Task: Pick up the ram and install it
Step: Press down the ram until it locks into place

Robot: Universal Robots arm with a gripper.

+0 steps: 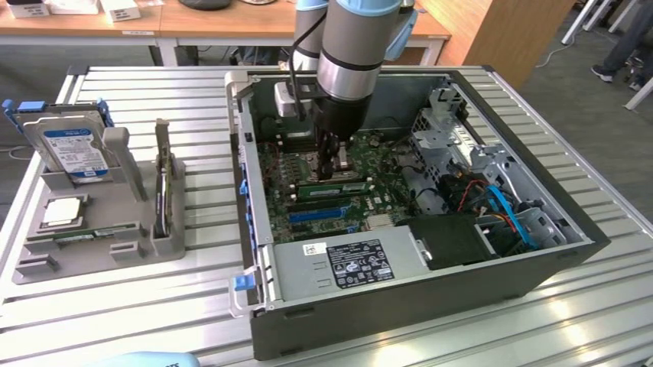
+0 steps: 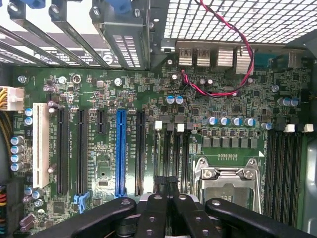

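The ram, a narrow green stick with a pale label, stands on edge in a memory slot of the motherboard inside the open computer case. My gripper hangs straight down over it, tips at the stick's upper edge. Whether they touch it I cannot tell. In the wrist view the black fingers are pressed together, and my gripper sits over the dark memory slots beside the processor socket. The stick itself is only partly hidden under the fingers there.
On the exterior view's left, a grey holder carries a hard drive, a square silver chip and a thin green board. The case walls, power supply and drive cage with cables hem in the motherboard.
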